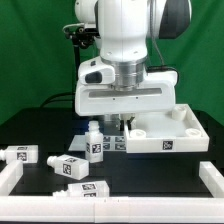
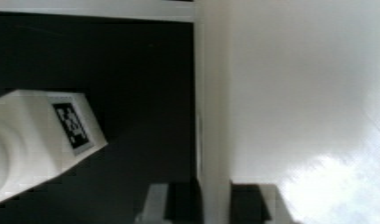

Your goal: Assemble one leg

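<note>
The tabletop (image 1: 170,128), a large flat white tray-like piece, lies at the exterior view's right. My gripper (image 1: 120,127) is down at its near left edge. In the wrist view the gripper (image 2: 213,196) straddles the tabletop's thin white edge wall (image 2: 212,110), with a dark finger (image 2: 173,205) against each side, so it is shut on that wall. One leg (image 1: 95,141) stands upright just left of the gripper; it shows in the wrist view (image 2: 41,140) with its tag, apart from the fingers. The fingertips themselves are visible in the exterior view.
Three more legs lie on the black table: one at the far left (image 1: 20,155), one nearer the middle (image 1: 70,166), one at the front (image 1: 86,190). A white rail (image 1: 150,200) borders the front, with posts at both front corners.
</note>
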